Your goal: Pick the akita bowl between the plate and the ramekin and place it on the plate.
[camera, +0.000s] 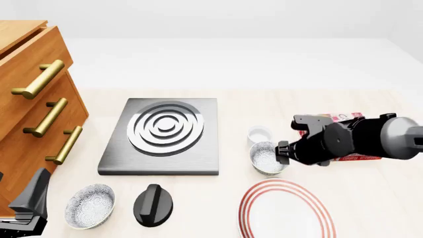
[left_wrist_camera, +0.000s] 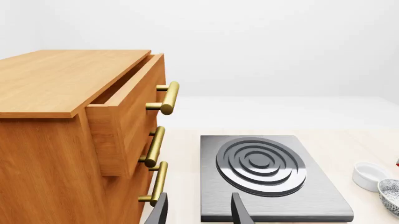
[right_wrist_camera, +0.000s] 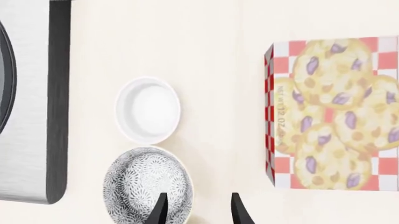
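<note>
bowl [camera: 266, 157]: white inside, grey-speckled, sat between ramekin [camera: 260, 133] and plate [camera: 286, 210]
right hand [right_wrist_camera: 196, 207]: fingers apart, one over bowl rim
front view only: plate is shown
left hand [left_wrist_camera: 198, 210]: fingers apart, nothing held

You see a tabletop [camera: 370, 114] of pale, smooth, matt cream. The cabinet [left_wrist_camera: 56, 140] is warm wood with visible grain, its handles [left_wrist_camera: 167, 97] polished brass-like metal. The hob plate [camera: 165, 136] looks like brushed grey metal with a soft sheen, its rings darker. The akita bowl [camera: 266, 157] appears glazed ceramic, finely grey-speckled; the second bowl [camera: 90, 205] looks the same. The ramekin [right_wrist_camera: 148, 110] is plain smooth white. The plate [camera: 286, 213] is smooth white with thin red rings. The knob [camera: 152, 205] is glossy black. The box [right_wrist_camera: 333, 114] looks like printed card. The right hand [camera: 283, 151] is dark, matt.
</note>
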You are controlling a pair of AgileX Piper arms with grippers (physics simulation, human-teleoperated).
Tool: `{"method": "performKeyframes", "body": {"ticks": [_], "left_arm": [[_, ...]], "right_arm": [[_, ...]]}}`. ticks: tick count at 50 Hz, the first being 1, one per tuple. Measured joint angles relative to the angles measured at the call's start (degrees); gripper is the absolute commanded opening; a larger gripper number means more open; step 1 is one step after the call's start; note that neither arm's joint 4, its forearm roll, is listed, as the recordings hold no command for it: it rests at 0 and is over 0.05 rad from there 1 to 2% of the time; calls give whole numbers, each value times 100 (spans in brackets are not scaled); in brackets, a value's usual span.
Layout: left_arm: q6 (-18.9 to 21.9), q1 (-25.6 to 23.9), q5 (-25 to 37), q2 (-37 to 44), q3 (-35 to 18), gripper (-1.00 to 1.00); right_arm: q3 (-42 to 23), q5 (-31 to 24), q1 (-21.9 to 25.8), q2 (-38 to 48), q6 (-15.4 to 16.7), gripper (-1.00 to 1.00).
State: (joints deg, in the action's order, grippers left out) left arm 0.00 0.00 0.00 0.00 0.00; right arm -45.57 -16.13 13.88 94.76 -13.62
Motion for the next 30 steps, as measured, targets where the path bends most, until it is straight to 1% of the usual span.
{"method": "performKeyframes", "body": {"ticks": [22, 30], "left_arm": [[0, 0, 0, 0, 0, 100], [0, 0, 0, 0, 0, 100]], "right_arm": [[78, 224, 127, 218, -139, 100], [84, 287, 162, 308, -142, 100]]}}
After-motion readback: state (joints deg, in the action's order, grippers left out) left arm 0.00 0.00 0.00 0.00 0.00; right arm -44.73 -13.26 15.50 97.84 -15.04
